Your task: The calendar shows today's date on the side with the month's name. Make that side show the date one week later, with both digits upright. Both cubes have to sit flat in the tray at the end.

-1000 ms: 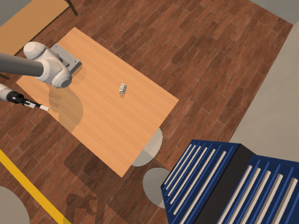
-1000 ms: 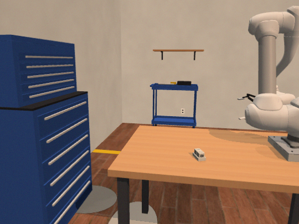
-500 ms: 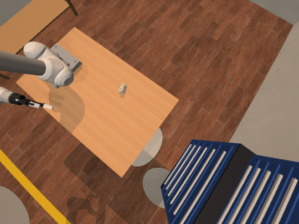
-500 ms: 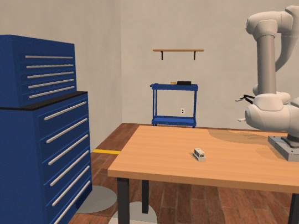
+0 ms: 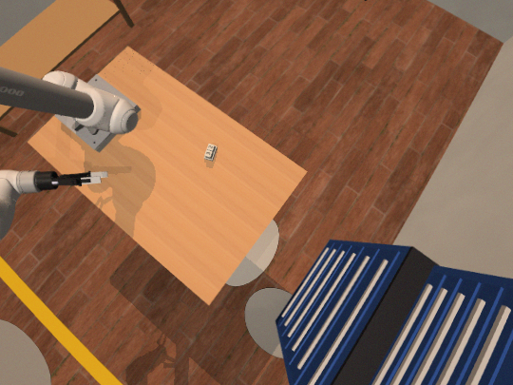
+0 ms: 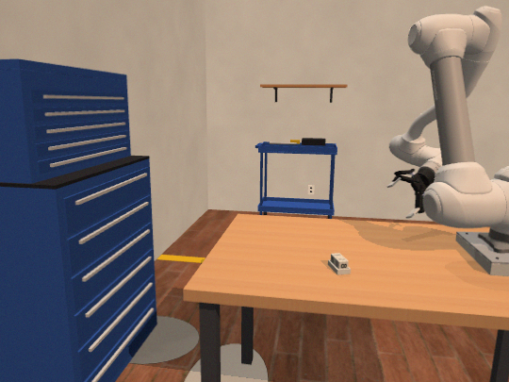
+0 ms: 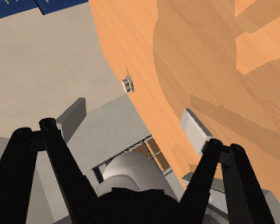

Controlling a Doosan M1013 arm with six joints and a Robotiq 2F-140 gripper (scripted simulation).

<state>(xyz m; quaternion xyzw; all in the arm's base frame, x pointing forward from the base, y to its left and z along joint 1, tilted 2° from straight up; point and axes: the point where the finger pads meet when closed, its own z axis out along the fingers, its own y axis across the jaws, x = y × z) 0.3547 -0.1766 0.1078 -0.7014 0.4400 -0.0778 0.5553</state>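
From the top you see the small white block calendar in its tray (image 5: 210, 152) mid-way across the light wooden bench (image 5: 190, 212), well apart from the black gripper (image 5: 97, 177) at its edge; the exterior view shows the calendar (image 6: 339, 263) near the front edge; the wrist view shows the gripper's fingers spread wide, holding nothing.
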